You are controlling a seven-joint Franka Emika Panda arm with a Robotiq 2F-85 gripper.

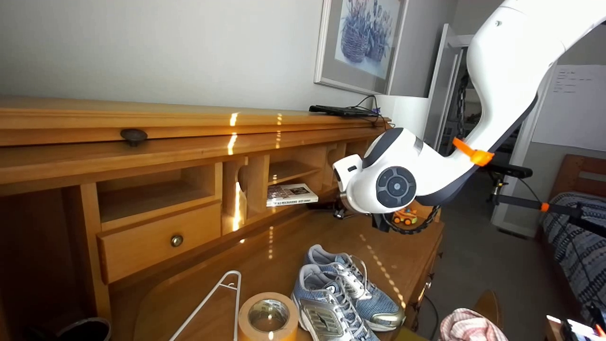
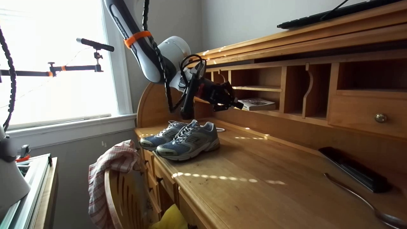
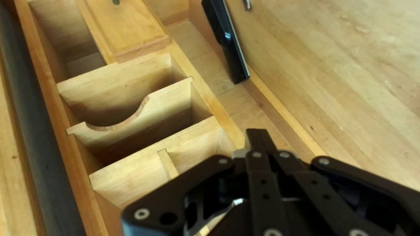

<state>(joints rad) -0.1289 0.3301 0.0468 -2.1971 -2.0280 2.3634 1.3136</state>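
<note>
Book (image 1: 291, 195), one: laid flat in a low compartment (image 2: 259, 94) of the wooden hutch (image 1: 189, 156), below a shelf board (image 2: 257, 88); printed cover turned up, lettered edge turned outward.

Fingers (image 3: 257, 141), one pair, black: set together in the wrist view and held just beside the book, in front of the compartment; whether the book is touched cannot be told.

Arm (image 1: 502, 71), one, white: fitted with an orange band (image 2: 137, 38) and extended above the counter (image 2: 270, 203).

Divider (image 3: 144, 119), scooped along its edge: fitted upright in the hutch.

Drawer (image 1: 142, 241), in the hutch: closed, provided with a round knob (image 1: 176, 240).

Shoes (image 1: 345, 293), one pair, blue and grey: laced, placed side by side on the counter.

Tape (image 1: 245, 322), one roll: laid flat just beside the shoes; contact with them cannot be judged.

Hanger (image 1: 237, 303), one, white: laid near the tape, cut off by the lower border in an exterior view.

Toy car (image 1: 405, 217), one, orange: placed on the counter, beyond the arm in an exterior view.

Spoon (image 2: 389, 219), one, metal: laid on the counter near a long black object (image 2: 354, 170), whose kind cannot be told.

Keyboard (image 2: 334, 16), one, black: rested on top of the hutch.

Chair (image 2: 112, 197), one, wooden: draped with a striped cloth (image 2: 117, 159), stood at the front of the counter.
</note>
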